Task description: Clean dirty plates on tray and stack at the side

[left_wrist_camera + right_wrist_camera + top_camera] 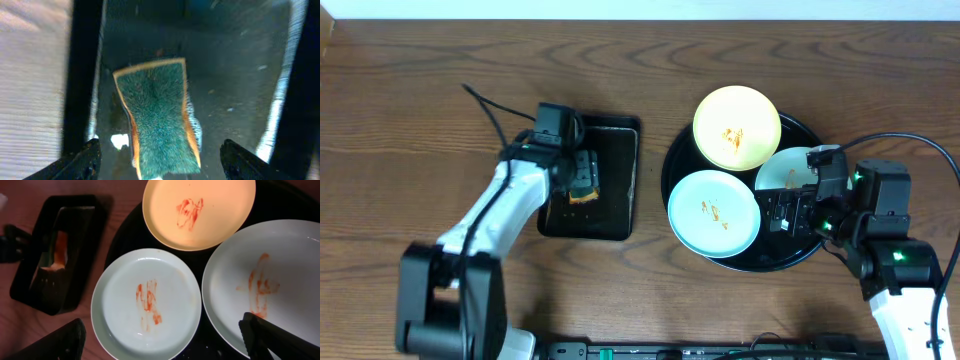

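Observation:
Three smeared plates lie on the round black tray (775,262): a pale yellow plate (737,127) (200,210) at the back, a mint plate (714,213) (147,302) at the front left, and a second mint plate (788,168) (265,280) partly under my right arm. My right gripper (777,214) (165,340) hangs open above the gap between the two mint plates, one finger over the right one. My left gripper (582,172) (160,162) is open, its fingers either side of a green sponge (160,120) with orange edges, not touching it.
The sponge (585,190) lies in a small rectangular black tray (617,190) left of the round tray, on the brown wooden table (400,120). A black cable (485,105) trails from the left arm.

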Controlling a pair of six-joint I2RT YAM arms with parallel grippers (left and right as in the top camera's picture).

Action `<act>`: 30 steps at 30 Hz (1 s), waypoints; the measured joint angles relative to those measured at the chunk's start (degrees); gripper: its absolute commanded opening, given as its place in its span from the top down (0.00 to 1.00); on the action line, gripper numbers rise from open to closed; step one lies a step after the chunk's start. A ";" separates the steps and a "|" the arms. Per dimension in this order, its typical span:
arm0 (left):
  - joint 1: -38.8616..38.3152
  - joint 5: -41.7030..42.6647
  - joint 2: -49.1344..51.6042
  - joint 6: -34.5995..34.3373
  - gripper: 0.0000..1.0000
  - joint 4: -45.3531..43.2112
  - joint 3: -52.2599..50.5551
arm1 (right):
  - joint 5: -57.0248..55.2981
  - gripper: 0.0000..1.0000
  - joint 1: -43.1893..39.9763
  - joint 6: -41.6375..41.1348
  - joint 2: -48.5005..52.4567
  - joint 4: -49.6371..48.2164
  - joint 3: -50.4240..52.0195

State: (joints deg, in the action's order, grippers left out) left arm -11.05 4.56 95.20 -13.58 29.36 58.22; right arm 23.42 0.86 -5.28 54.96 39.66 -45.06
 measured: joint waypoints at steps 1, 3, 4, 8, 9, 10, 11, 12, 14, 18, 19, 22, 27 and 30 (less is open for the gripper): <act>0.00 0.00 1.11 -0.39 0.27 -0.09 0.00 | 0.00 0.04 0.00 0.00 0.11 0.00 0.00; 0.00 -0.02 3.21 -1.64 0.33 -0.50 0.00 | 0.00 0.04 0.00 0.00 0.46 0.02 0.00; 0.00 -0.02 4.02 -1.97 0.34 -0.90 0.00 | 0.00 0.04 0.00 -0.02 0.70 0.04 0.00; -0.50 -0.04 6.08 -2.60 0.37 -2.34 0.00 | 0.00 0.06 0.00 -0.15 1.33 0.13 0.00; -0.79 -0.04 6.23 -2.73 0.37 -2.78 0.00 | 0.00 0.06 0.00 -0.17 1.53 0.17 0.00; -1.11 -0.02 6.23 -2.75 0.37 -3.08 0.00 | 0.02 0.07 0.00 -0.17 1.70 0.20 0.00; -1.44 -0.04 6.23 -2.80 0.37 -3.32 0.00 | 0.02 0.07 0.00 -0.17 1.90 0.20 0.00; -1.66 -0.02 6.23 -2.91 0.36 -3.69 0.00 | 0.00 0.07 0.00 -0.17 2.05 0.24 0.00; -2.16 -0.04 6.23 -3.10 0.30 -4.28 0.00 | 0.02 0.07 0.00 -0.17 2.47 0.26 0.00; -2.23 -0.39 6.23 -3.15 0.30 -5.64 0.00 | 0.00 0.09 0.00 -0.17 2.97 0.59 0.00; -2.23 -0.55 6.23 -3.13 0.32 -5.73 0.00 | 0.02 0.10 0.00 -0.17 3.02 0.72 0.00; -2.23 -1.14 6.23 -3.58 0.57 -5.73 0.00 | 0.02 0.12 0.00 -0.17 3.06 0.83 0.00; -2.19 -1.90 6.23 -3.48 0.92 -5.51 0.00 | 0.02 0.12 0.00 -0.22 3.06 1.49 0.00; -2.21 -1.95 6.23 -3.15 0.92 -5.18 0.00 | 0.00 0.13 0.00 -0.22 3.37 2.34 0.00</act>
State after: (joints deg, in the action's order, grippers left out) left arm -13.26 2.61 101.43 -16.73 24.18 58.22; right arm 23.42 0.86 -5.50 58.33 42.00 -45.06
